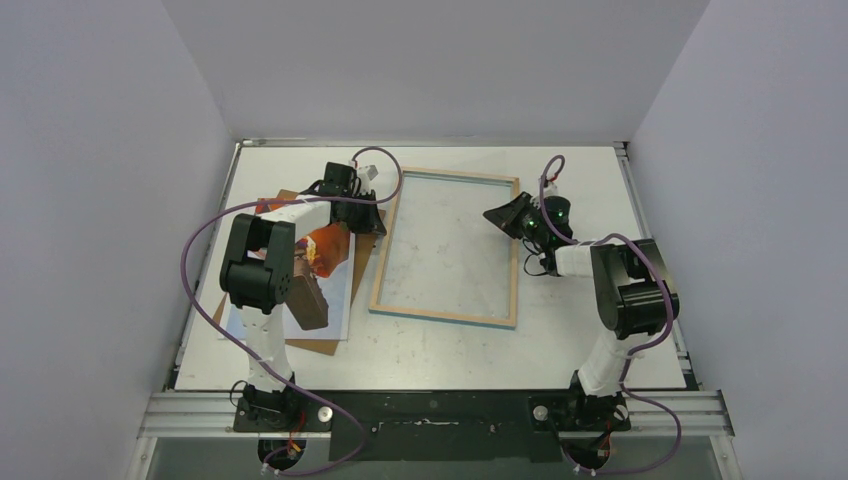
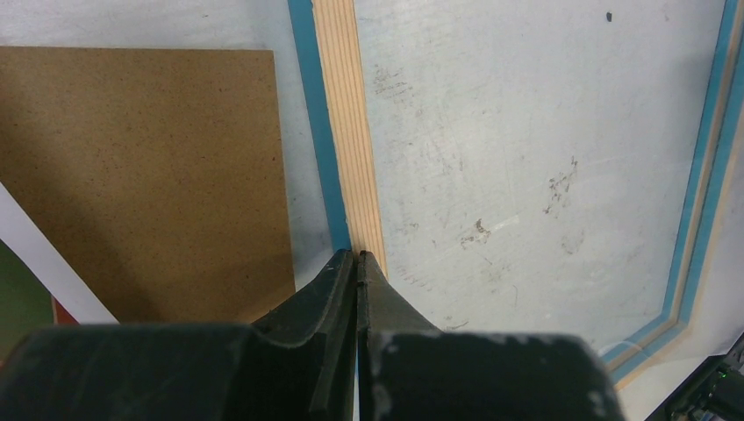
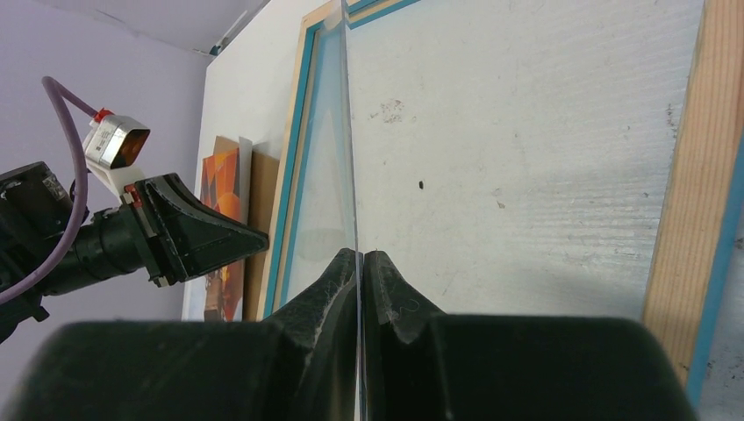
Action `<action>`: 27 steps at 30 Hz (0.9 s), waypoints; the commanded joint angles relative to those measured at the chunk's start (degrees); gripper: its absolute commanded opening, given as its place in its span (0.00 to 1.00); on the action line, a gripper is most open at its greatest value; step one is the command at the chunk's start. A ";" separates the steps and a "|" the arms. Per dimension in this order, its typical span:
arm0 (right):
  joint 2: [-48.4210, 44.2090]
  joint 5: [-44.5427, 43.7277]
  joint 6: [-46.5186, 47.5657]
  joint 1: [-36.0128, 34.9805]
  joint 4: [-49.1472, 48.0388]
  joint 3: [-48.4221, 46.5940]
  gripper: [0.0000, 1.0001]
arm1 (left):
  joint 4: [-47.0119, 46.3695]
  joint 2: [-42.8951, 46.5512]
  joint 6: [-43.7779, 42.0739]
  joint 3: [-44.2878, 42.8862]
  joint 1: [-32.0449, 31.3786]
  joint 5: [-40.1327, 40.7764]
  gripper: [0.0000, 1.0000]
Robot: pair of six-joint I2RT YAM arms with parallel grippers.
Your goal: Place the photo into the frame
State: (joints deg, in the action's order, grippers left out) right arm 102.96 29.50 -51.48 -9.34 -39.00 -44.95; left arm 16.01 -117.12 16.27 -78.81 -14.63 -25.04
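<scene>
Your right gripper [image 3: 360, 255] clamps the clear pane [image 3: 329, 158] up; your left gripper [image 2: 358, 256], tips together, likely pins the frame [image 2: 346, 132] at 9 o'clock.

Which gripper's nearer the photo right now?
Left. The left gripper is at the frame's left rail, beside the photo; the right gripper, pinching the clear pane, is across the frame.

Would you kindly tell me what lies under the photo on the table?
A brown backing board lies under the photo, its far, right and near edges showing. The left arm covers the middle, and whatever is beneath the board cannot be seen.
</scene>
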 commanded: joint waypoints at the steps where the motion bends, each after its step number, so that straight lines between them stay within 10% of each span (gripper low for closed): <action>1: 0.66 -4.16 -1.33 -1.60 -8.01 -1.11 0.05 | 2.35 -1.71 -0.04 0.85 -2.33 -3.87 0.00; 27: 2.35 -2.69 -3.26 -2.61 -8.68 -3.46 0.05 | 3.33 -2.15 -0.64 -0.23 -2.42 -4.31 0.00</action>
State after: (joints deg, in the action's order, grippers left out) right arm 103.42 28.16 -53.45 -9.82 -40.60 -45.50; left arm 15.88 -117.14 15.79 -78.81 -14.66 -25.06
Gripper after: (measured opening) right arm 0.060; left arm 0.007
